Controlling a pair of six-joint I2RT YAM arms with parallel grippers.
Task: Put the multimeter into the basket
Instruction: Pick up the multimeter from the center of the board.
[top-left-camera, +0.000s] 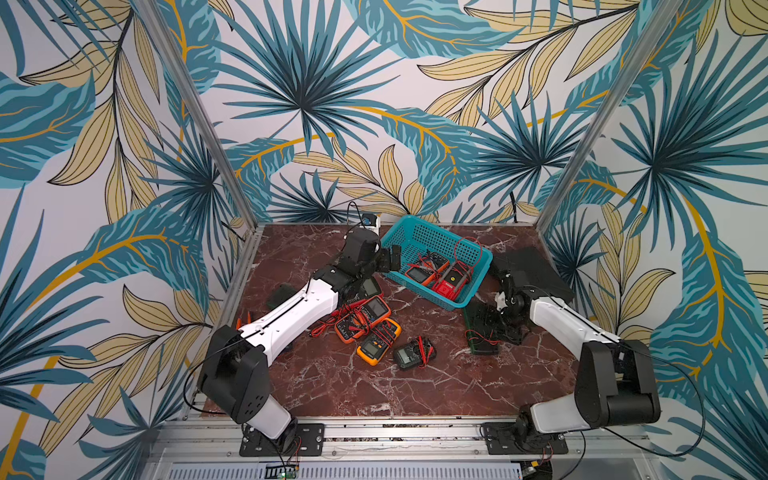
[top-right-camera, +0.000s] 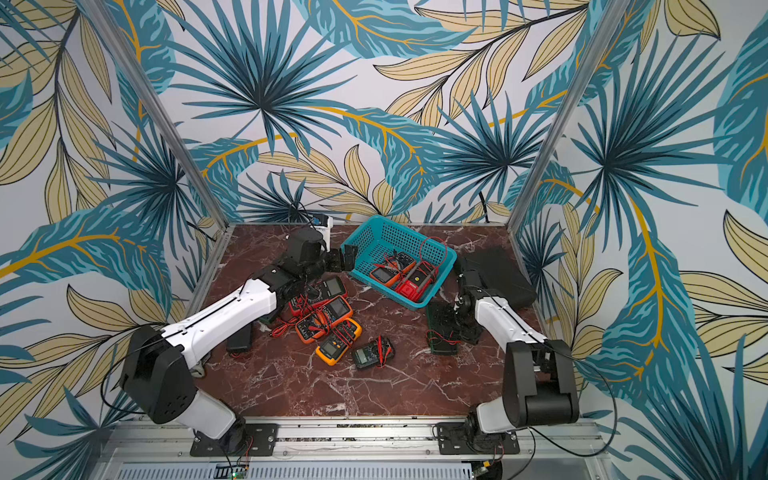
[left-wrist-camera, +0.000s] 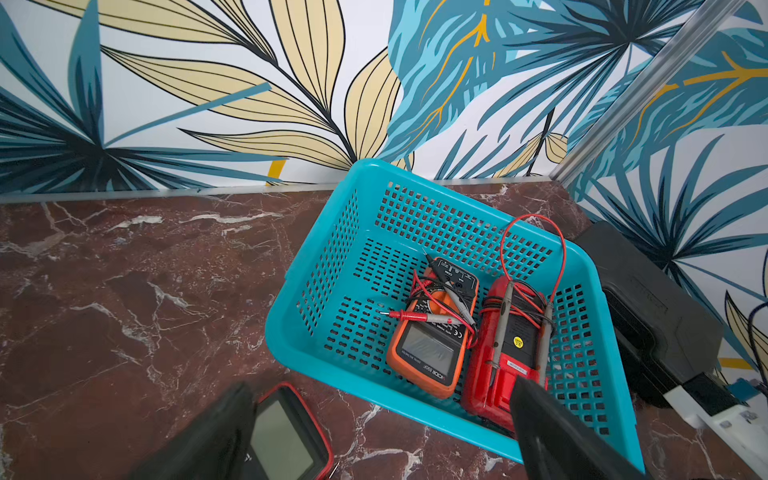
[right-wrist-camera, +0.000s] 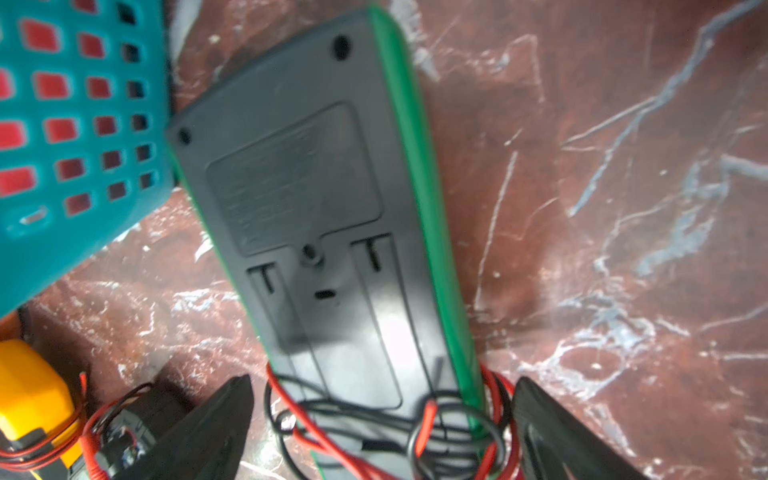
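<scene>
Marble-patterned tabletop (top-left-camera: 415, 386) fills the lower middle in both top views, and the teal basket (top-left-camera: 440, 241) sits at its upper centre, already holding an orange multimeter (left-wrist-camera: 432, 332) and a red meter (left-wrist-camera: 511, 353). Left of centre lies a pile of multimeters (top-left-camera: 370, 320). The one to grasp looks to be the green-edged multimeter (right-wrist-camera: 307, 187), face down on the table just beside the basket's lower right corner. The right gripper (right-wrist-camera: 382, 395) straddles its lead-wrapped end, jaws wide apart and gripping nothing. The left gripper (top-left-camera: 388, 258), also spread and empty, hovers at the basket's left rim. To do this well, close squarely across the case's narrow sides, trapping the red and black leads (right-wrist-camera: 436, 428) so no loop dangles, lift clear of the rim, and release over bare mesh.
</scene>
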